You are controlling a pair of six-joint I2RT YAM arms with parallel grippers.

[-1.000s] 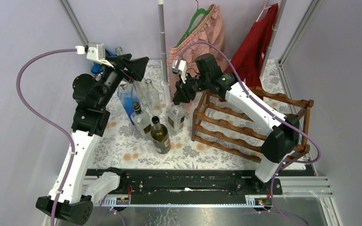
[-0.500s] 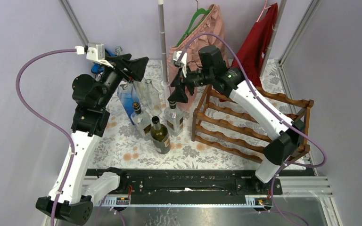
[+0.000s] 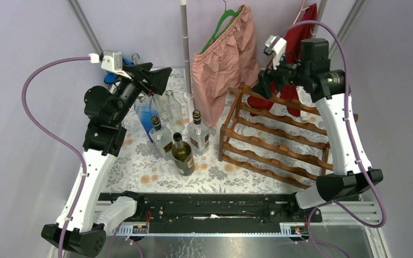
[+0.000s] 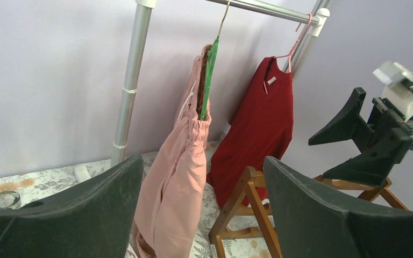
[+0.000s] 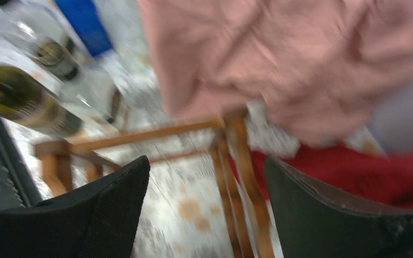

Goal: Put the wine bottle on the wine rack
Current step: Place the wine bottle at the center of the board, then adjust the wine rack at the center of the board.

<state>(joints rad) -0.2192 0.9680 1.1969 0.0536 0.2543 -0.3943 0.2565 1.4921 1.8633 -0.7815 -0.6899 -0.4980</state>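
The wine bottle (image 3: pixel 182 154), dark green with a pale label, stands upright on the flowered table cloth, left of the wine rack (image 3: pixel 279 141). It shows blurred in the right wrist view (image 5: pixel 28 103). The reddish-brown wooden rack holds no bottle. My right gripper (image 3: pixel 264 87) hangs open and empty above the rack's back left corner, its jaws over a rack post (image 5: pixel 237 153). My left gripper (image 3: pixel 164 79) is open and empty, raised above the bottles at the back left. It faces the hanging pink garment.
Two clear bottles (image 3: pixel 198 133) (image 3: pixel 162 137) stand beside the wine bottle, and a blue bottle (image 3: pixel 147 111) and more glass bottles stand behind. A pink garment (image 3: pixel 223 59) and a red one (image 3: pixel 293 45) hang on a rail behind the rack. An upright metal pole (image 3: pixel 186 48) stands at the back.
My right gripper has opened off the neck of the clear bottle in the middle and swung up and right, over the rack's back. That bottle stays upright. The left arm has not moved.
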